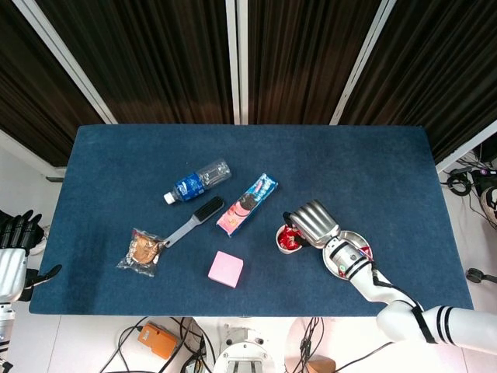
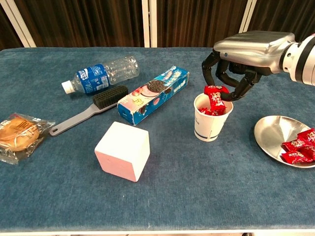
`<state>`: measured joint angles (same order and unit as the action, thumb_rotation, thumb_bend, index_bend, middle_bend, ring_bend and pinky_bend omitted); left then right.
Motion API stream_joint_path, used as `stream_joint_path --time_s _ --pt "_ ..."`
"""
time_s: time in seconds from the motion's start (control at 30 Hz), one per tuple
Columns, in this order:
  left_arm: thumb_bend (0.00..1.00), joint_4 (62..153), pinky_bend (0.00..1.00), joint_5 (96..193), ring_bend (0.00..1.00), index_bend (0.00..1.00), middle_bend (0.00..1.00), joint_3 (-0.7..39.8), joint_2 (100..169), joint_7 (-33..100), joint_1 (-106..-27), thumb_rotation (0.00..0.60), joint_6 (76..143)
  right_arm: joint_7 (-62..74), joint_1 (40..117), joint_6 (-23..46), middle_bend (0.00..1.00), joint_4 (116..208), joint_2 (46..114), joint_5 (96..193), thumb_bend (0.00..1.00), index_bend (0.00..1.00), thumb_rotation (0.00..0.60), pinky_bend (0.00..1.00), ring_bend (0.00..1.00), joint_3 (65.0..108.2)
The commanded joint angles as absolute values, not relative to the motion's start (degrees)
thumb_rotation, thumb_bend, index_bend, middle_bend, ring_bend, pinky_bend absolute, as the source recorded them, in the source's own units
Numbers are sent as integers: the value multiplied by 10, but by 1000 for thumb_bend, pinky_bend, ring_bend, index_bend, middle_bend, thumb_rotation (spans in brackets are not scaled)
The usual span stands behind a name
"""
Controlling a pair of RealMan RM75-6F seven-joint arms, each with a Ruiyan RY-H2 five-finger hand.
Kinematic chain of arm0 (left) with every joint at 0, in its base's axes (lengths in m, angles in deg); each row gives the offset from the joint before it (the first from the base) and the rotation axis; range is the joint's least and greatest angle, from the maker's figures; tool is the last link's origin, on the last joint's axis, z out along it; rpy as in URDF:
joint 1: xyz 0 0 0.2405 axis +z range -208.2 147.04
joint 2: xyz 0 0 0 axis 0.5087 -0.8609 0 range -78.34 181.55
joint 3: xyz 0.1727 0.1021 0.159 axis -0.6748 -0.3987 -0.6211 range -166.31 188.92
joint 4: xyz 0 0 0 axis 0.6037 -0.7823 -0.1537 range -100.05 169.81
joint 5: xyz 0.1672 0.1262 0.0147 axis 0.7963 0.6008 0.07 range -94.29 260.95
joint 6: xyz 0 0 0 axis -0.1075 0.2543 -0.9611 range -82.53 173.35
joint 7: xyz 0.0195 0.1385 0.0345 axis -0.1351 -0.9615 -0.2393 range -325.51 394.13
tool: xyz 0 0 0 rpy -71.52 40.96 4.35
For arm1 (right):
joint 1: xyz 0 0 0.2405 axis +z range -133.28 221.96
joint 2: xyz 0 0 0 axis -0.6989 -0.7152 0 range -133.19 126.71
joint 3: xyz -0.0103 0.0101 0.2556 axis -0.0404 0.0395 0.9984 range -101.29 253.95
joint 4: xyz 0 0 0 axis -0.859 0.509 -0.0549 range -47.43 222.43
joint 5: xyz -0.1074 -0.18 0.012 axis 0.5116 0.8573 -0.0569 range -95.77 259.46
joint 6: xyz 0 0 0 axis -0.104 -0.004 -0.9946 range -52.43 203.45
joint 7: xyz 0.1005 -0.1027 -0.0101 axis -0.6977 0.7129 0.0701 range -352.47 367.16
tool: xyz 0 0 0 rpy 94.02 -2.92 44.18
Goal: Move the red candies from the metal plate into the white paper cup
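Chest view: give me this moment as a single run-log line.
phase: drop-off | right hand: holds red candy over white paper cup | metal plate: candies remain | left hand: idle off table

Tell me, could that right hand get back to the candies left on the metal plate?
Probably yes. The right hand hovers over the paper cup, pinching one candy; the metal plate sits just beside it, with nothing between them.

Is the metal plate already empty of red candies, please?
No, several red candies lie on the metal plate in the chest view.
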<state>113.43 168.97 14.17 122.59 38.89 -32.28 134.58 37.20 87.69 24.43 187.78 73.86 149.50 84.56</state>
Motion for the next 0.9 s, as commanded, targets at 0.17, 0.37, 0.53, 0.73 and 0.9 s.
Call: stream_joint_path --time_s 0.17,0.37,0.53,0.73,0.9 --pt "0 1129 0 1690 0 48 0 142 1229 393 -323 600 1346 379 881 238 843 1876 745 1490 586 561 600 1000 995 837" --pt "0 1125 0 1690 0 48 0 142 1231 395 -323 600 1346 380 884 235 843 1871 749 1487 580 492 600 1000 994 831" --pt "0 1123 0 1690 0 48 0 142 1232 396 -322 600 1346 378 887 235 843 1867 753 1486 549 476 600 1000 994 828" --pt "0 1123 0 1690 0 48 0 143 1232 397 -323 600 1346 361 881 219 843 1874 746 1500 545 476 600 1000 994 828" --pt "0 1122 0 1691 0 48 0 143 1232 397 -325 600 1344 327 840 166 843 1897 705 1543 512 483 600 1000 994 810"
